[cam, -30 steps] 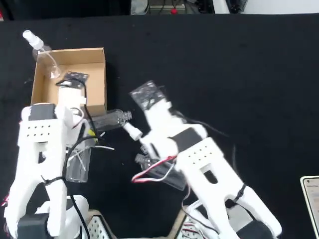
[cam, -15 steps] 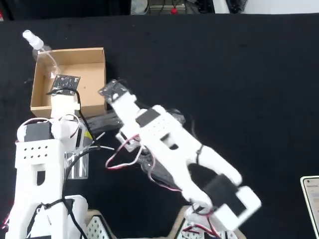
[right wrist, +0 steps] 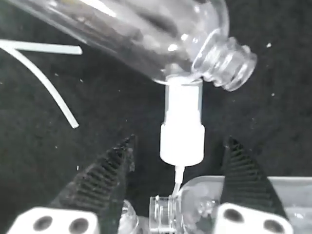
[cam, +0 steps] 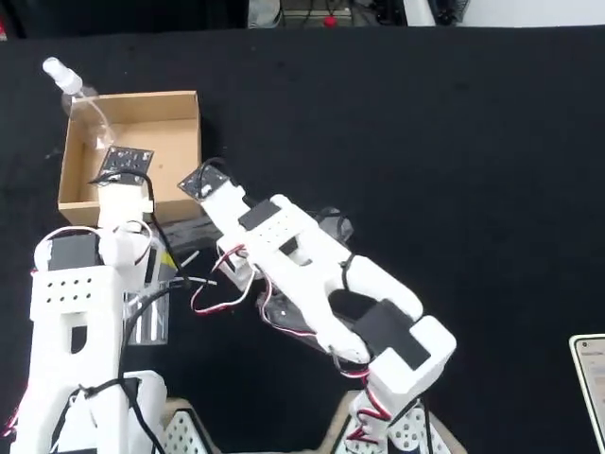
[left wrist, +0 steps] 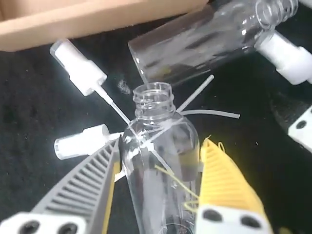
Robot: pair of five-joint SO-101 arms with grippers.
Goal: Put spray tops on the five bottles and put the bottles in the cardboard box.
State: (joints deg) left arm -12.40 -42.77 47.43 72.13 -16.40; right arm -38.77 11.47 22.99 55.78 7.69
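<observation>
Clear bottle (left wrist: 158, 146), white spray top (right wrist: 181, 131)

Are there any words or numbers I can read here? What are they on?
No text can be read.
The box is plain cardboard.
The bottle in the left claw is clear, with no label.
The white thing at the table's right edge has marks too small to read.

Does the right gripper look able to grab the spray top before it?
Probably yes: the right gripper is open astride the spray top, nothing between, though the lying bottle overlaps its far end.
</observation>
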